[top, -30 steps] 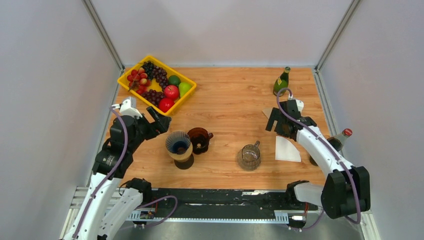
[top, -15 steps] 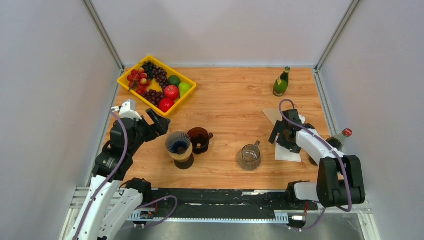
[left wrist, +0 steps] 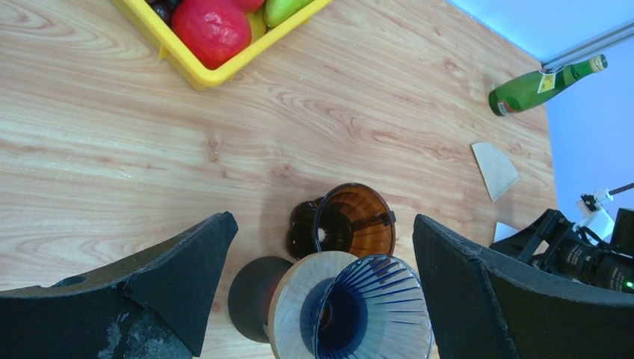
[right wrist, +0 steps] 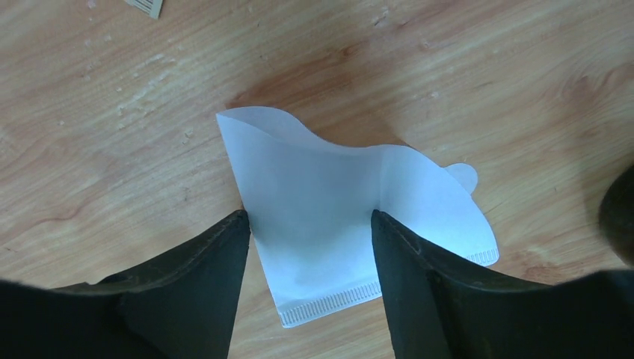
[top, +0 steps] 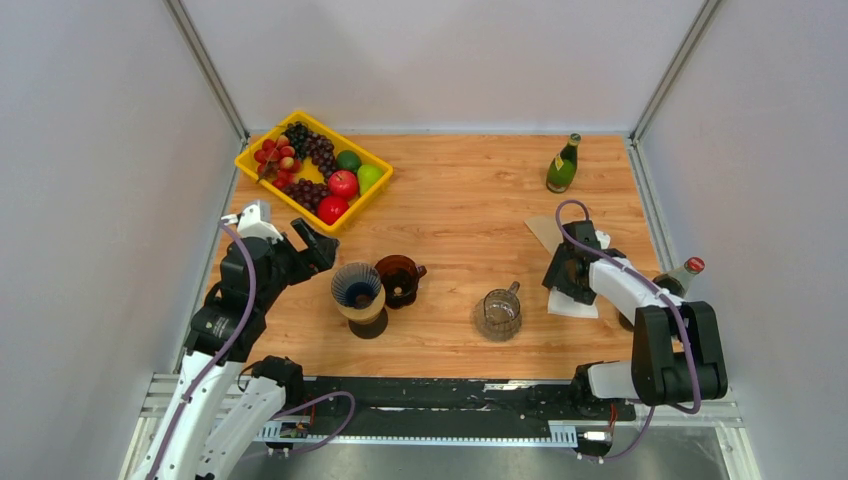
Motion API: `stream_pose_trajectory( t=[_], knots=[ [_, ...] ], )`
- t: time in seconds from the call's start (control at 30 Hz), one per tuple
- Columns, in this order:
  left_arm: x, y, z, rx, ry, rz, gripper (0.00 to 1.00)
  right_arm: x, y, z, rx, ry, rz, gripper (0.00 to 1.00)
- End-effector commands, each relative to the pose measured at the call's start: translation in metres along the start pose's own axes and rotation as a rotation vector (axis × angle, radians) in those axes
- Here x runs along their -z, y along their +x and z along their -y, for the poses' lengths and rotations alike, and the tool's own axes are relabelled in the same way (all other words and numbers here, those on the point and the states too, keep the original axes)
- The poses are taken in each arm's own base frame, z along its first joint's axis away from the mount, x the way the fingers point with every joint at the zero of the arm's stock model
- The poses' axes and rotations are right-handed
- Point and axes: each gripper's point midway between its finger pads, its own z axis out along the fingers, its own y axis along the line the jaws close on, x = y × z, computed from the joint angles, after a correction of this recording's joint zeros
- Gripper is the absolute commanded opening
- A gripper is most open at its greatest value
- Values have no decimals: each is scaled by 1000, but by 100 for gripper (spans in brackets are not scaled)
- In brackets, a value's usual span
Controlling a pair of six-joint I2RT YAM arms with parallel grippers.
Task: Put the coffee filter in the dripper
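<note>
Right wrist: right gripper straddles one white filter, grasp unclear; left gripper, table's nine o'clock, gapes wide.

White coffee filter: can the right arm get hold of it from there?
Probably yes: the right gripper is down on the white coffee filter, part of it between the open fingers, and nothing covers it.

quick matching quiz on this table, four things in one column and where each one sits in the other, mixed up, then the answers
1 white paper coffee filter
2 green glass bottle
3 yellow plastic fruit tray
4 blue ribbed dripper

a far left corner
b straddled by the right gripper
c towards the far right corner
d beside the brown dripper

Pairs: 1-b, 2-c, 3-a, 4-d
</note>
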Motion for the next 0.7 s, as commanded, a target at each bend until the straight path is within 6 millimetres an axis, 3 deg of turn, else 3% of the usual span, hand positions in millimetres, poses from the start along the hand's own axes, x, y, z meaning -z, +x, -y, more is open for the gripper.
stream_pose_trajectory(
  t=[0.0, 0.17, 0.67],
  knots=[
    [2, -5, -4, -25, -12, 25, 100, -8, 7, 0, -38, 3, -19, 60],
    [3, -7, -4, -30, -17, 33, 100, 0, -3, -8, -42, -40, 11, 45],
    [6, -12, 10, -43, 53, 36, 100, 53, -45, -33, -55, -220, 187, 24]
  ],
)
